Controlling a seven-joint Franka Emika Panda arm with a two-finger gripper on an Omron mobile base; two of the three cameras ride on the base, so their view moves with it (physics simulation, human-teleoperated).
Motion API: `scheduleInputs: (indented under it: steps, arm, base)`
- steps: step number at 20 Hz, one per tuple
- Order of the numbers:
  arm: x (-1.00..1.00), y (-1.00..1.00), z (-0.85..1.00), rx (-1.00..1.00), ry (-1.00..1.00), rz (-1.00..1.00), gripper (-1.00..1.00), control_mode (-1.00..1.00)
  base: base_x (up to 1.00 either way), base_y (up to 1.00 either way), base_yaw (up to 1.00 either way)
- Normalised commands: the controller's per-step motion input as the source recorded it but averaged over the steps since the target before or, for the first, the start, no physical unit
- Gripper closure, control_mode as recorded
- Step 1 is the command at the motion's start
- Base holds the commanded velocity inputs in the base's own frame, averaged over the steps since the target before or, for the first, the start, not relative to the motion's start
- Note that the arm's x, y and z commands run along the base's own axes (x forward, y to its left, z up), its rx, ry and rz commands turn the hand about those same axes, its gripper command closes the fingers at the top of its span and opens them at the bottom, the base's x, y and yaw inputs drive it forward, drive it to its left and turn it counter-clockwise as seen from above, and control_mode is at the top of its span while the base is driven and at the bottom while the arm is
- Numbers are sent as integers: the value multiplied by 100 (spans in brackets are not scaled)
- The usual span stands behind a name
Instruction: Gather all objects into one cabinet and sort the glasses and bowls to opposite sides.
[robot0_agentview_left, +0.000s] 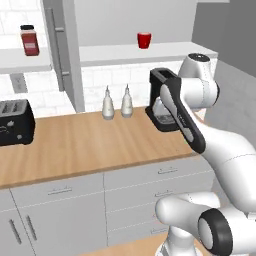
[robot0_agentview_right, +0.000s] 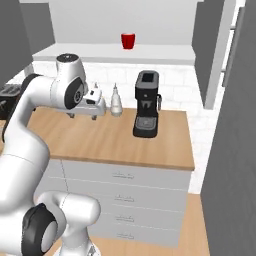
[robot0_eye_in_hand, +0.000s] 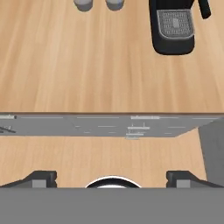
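A glossy red cup (robot0_agentview_left: 144, 40) (robot0_agentview_right: 128, 41), one of the glasses, stands upright on the white shelf board (robot0_agentview_left: 165, 52) of the open wall cabinet. The cabinet's grey door (robot0_agentview_left: 59, 47) with its long bar handle is swung open to the left. The bowls are out of view. My gripper (robot0_eye_in_hand: 112, 178) hangs open above the counter's front edge with nothing between its fingertips (robot0_eye_in_hand: 41, 178), well below and in front of the cup. The hand (robot0_agentview_right: 92, 107) sits level with the shakers in the right base view.
A black coffee machine (robot0_agentview_left: 162, 100) (robot0_agentview_right: 146, 102) (robot0_eye_in_hand: 175, 24) stands on the wooden counter (robot0_agentview_left: 85, 145), with two white shakers (robot0_agentview_left: 107, 104) to its left. A black toaster (robot0_agentview_left: 15, 122) sits far left. A black-lidded jar (robot0_agentview_left: 30, 41) is on the left shelf. A tall grey panel (robot0_agentview_right: 235, 150) rises at the right.
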Motion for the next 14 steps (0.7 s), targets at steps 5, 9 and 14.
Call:
scheduleInputs:
  steps: [5, 9, 14]
  arm:
    - [0, 0, 0, 0, 0, 0, -100, 100]
    - [0, 0, 0, 0, 0, 0, -100, 100]
    - [0, 0, 0, 0, 0, 0, -100, 100]
  base:
    - [100, -1, 0]
    - [100, -43, 0]
    - [70, -97, 2]
